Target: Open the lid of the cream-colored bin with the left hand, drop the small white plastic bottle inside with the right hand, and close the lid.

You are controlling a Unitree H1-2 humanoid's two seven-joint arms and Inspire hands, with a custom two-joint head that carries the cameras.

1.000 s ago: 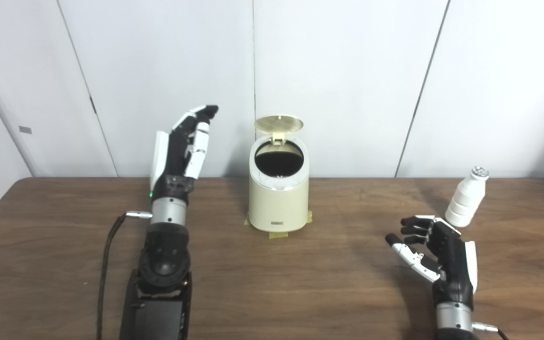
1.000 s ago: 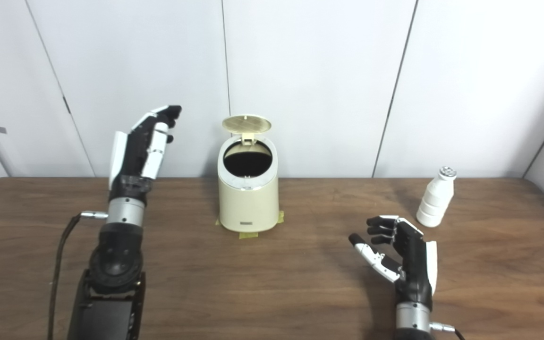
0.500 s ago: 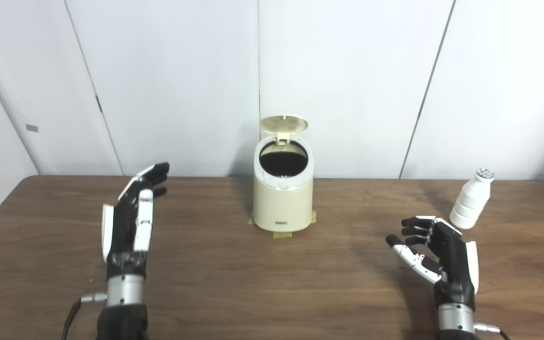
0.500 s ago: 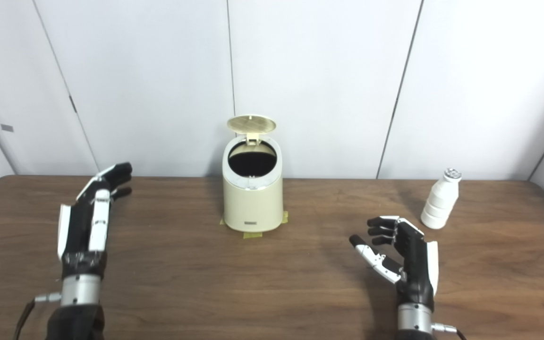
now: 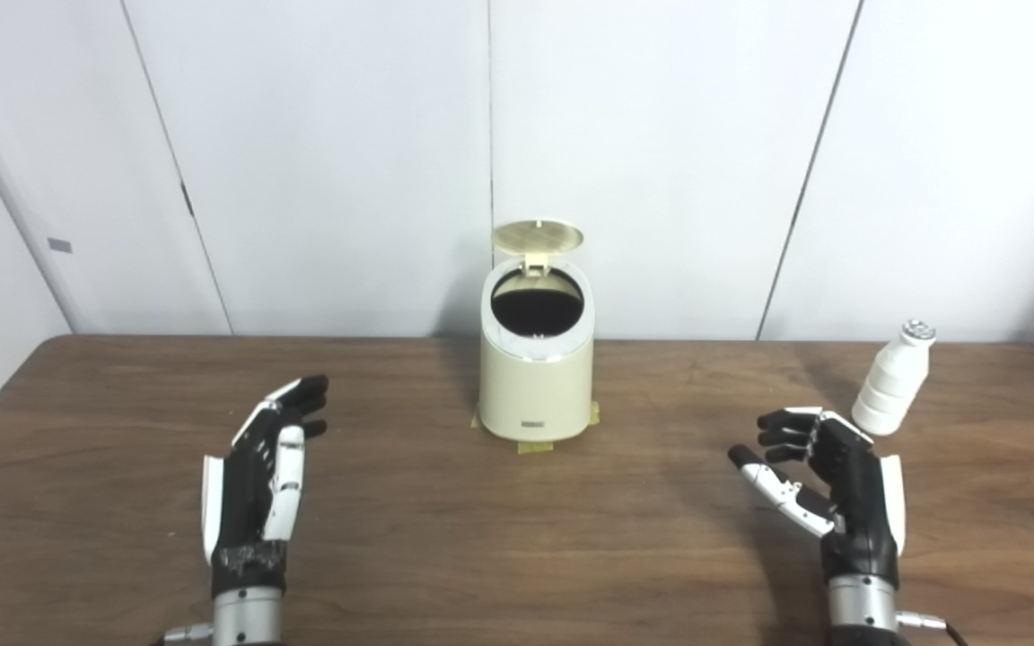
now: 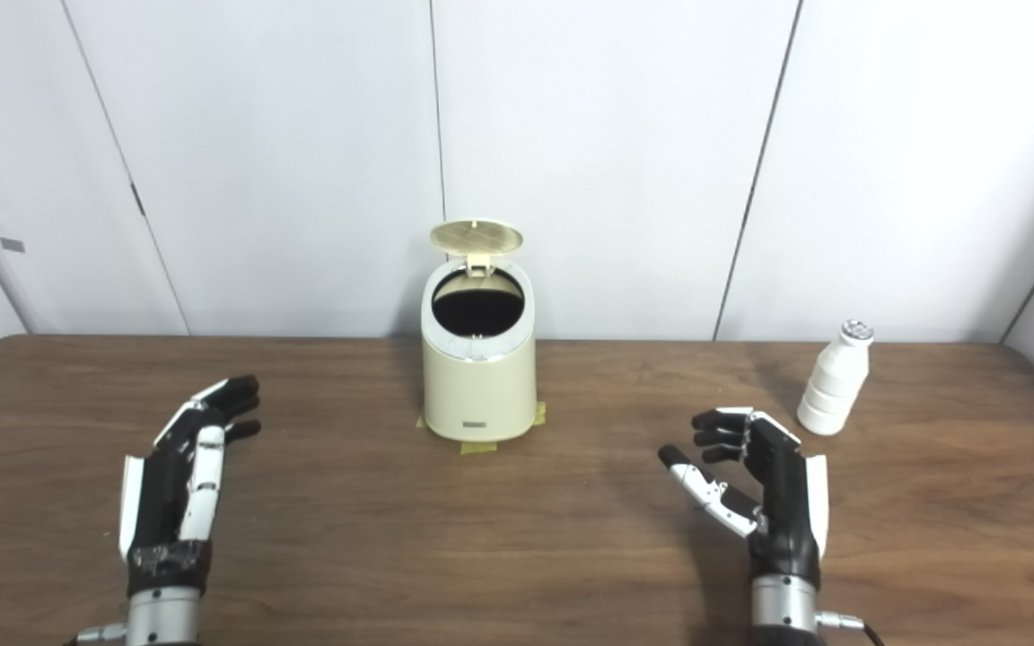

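The cream-colored bin (image 5: 535, 381) stands at the back middle of the table. Its round lid (image 5: 537, 236) is flipped up and the dark inside shows. The small white plastic bottle (image 5: 892, 380) stands upright at the back right, apart from both hands. My left hand (image 5: 261, 489) is open and empty, low over the table at the front left, well left of the bin. My right hand (image 5: 831, 484) is open and empty at the front right, with fingers loosely curled, just short of the bottle.
The brown wooden table (image 5: 517, 538) spans the view. Yellow tape tabs (image 5: 535, 444) stick out under the bin's base. White wall panels stand right behind the table's far edge.
My left hand has dropped from beside the bin's lid down and back toward me to the front left. The lid stays up. My right hand and the bottle have hardly moved.
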